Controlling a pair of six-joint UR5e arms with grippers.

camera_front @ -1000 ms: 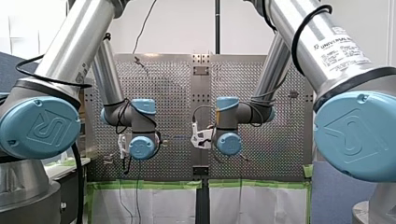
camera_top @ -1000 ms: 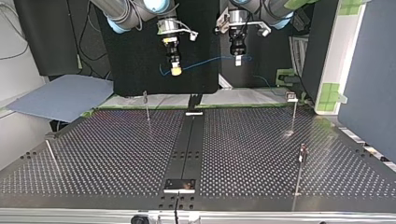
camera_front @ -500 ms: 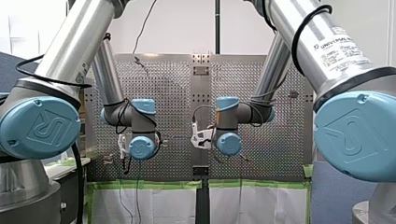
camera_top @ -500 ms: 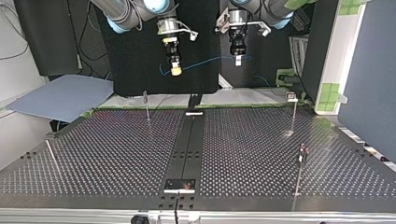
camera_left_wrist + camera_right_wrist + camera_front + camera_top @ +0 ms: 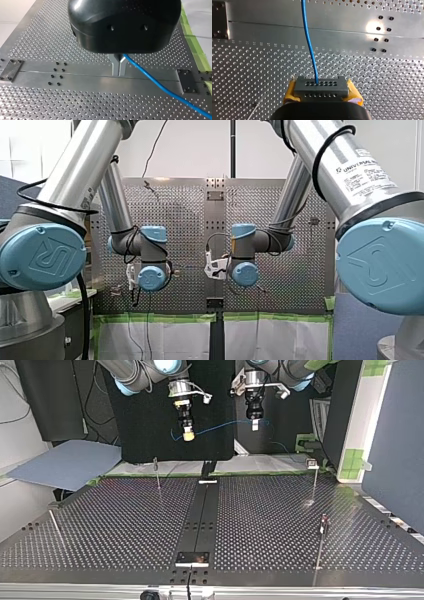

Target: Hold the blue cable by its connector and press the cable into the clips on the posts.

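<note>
A blue cable [image 5: 225,426] held in the air over the table [image 5: 125,525].
My right gripper [image 5: 321,93] is clamped on the connector [image 5: 321,85]; my left gripper [image 5: 118,71] pinches the cable itself.

Silver arms [image 5: 82,167] carry pale-blue joint caps [image 5: 42,255] (logo embossed), black cables [image 5: 83,310]; my left gripper [image 5: 119,73] is black.

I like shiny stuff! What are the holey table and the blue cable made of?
The table looks like bare brushed metal: silvery, with glare and drilled holes. The blue cable looks like smooth plastic-coated wire: even colour, gentle bend; its core is hidden.
</note>
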